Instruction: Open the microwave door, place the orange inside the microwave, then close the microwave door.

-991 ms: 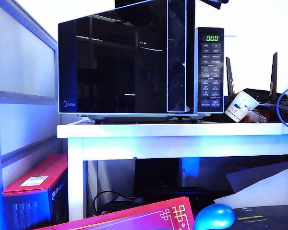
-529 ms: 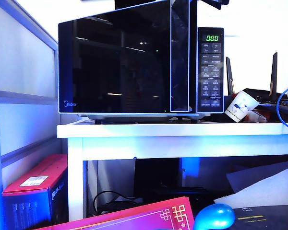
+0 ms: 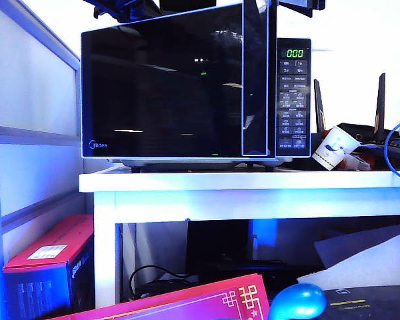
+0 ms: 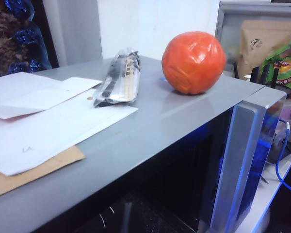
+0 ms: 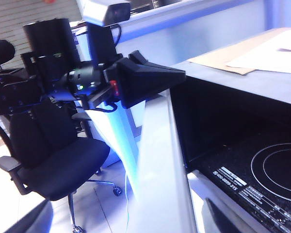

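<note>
The microwave point(image 3: 187, 87) stands on a white table point(image 3: 253, 190). Its door point(image 3: 167, 87) hangs ajar, hinged on the left. The orange point(image 4: 194, 62) rests on the microwave's grey top point(image 4: 150, 131), near the edge above the keypad, with nothing touching it. My left gripper point(image 5: 150, 80) shows in the right wrist view as a black wedge at the door's top edge; its jaws are hidden. My right gripper point(image 5: 136, 218) is open, with the door's pale free edge point(image 5: 157, 160) between its fingers. The cavity and glass turntable point(image 5: 276, 170) are exposed.
White sheets point(image 4: 43, 121), brown card and a shiny plastic packet point(image 4: 117, 77) lie on the microwave top beside the orange. A paper cup point(image 3: 335, 148) and a blue cable point(image 3: 390, 157) sit right of the microwave. An office chair point(image 5: 53, 155) stands in front.
The door has swung closer to shut, its free edge moving right in the exterior view. A dark part of the left arm has come into view above the microwave's top left.
</note>
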Robot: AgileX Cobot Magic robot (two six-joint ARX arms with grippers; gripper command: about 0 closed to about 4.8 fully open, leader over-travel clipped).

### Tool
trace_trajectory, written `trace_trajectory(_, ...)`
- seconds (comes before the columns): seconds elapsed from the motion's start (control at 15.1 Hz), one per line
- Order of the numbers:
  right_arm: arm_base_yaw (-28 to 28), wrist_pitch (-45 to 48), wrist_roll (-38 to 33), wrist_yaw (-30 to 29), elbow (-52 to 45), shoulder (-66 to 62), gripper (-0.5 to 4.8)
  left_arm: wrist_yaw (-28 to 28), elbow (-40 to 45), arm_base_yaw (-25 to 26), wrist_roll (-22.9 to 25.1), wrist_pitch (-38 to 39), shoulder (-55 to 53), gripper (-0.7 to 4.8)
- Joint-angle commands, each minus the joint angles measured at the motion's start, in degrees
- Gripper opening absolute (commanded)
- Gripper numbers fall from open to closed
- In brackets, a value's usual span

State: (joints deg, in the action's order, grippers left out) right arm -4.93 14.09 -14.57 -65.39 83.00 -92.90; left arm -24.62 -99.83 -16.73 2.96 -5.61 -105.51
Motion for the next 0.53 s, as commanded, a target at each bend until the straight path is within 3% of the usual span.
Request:
trace_trajectory(0.07, 0.02, -6.78, 6.23, 6.56, 0.26, 0.17, 3.98, -0.04, 0.07, 0.0, -0.37, 1.77, -0.52, -0.05)
trace_trajectory(0.26, 0.22, -9.57, 9.25, 12.5, 0.26, -0.52, 3.98, -0.04, 0.09, 0.0, -0.37, 1.77, -0.52, -0.05)
trace_trajectory(0.4, 0.26, -9.68, 9.2, 12.28, 0.26, -1.51, 3.98, -0.04, 0.07, 0.0, -0.37, 1.79, -0.52, -0.05)
trace_trajectory(0.53, 0.26, -9.88, 9.2, 8.39, 0.26, -2.29, 3.98, -0.04, 0.07, 0.0, -0.37, 1.84, -0.52, -0.05)
